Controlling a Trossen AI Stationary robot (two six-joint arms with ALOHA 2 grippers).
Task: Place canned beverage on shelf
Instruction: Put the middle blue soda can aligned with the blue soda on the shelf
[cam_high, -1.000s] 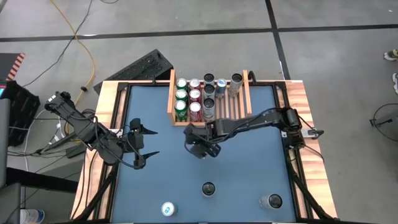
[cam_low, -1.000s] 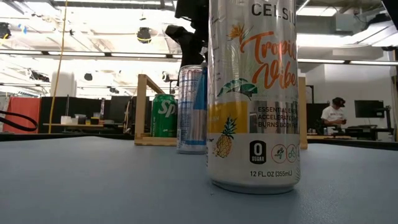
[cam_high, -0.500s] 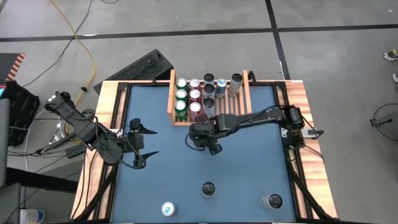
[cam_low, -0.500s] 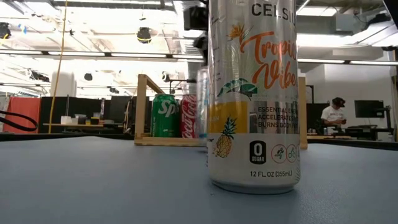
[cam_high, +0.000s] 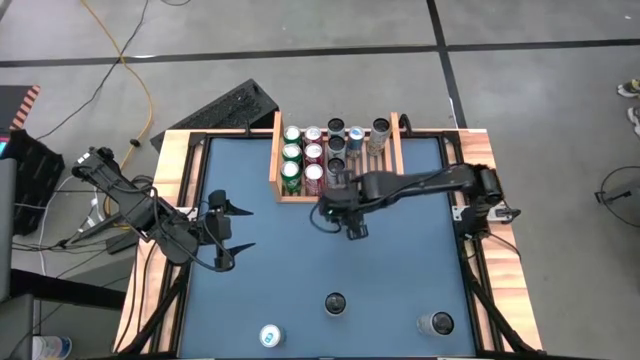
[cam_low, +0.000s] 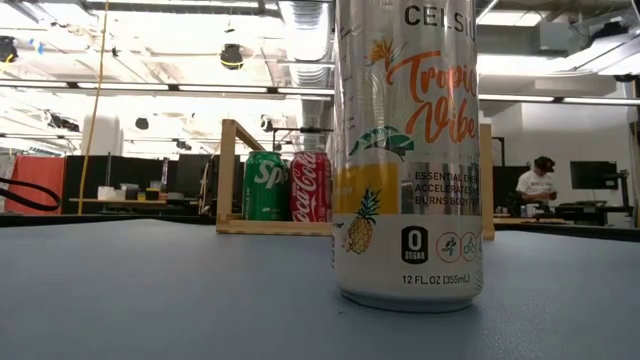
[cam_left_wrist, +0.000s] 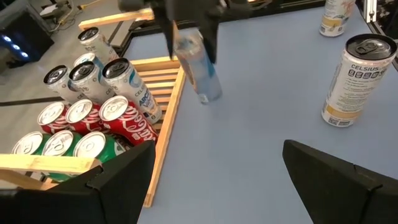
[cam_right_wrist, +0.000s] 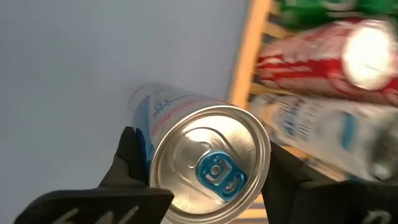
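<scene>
The shelf at the table's far side is a light-wood tray that holds several upright cans. My right gripper hangs just in front of the shelf's near wall, shut on a slim silver-and-blue can. That can's top fills the right wrist view. My left gripper waits open over the table's left side, with nothing between its fingers. My right gripper pinches the slim can's upper end, just under the rim, between its two fingers, one on each side. The fingers come from above, pointing steeply down. The can hangs below them, slightly tilted, its bottom clear of the table.
Three loose cans stand near the table's near edge: a Celsius can, a white one and another. In the low view the Celsius can hides much of the shelf. Bare slats show at the shelf's right.
My right gripper has risen and moved toward the table's far right, nearer the shelf, rolling its wrist as it went. The slim can, which stood on the table a second ago, has gone up with it and now hangs clear.
</scene>
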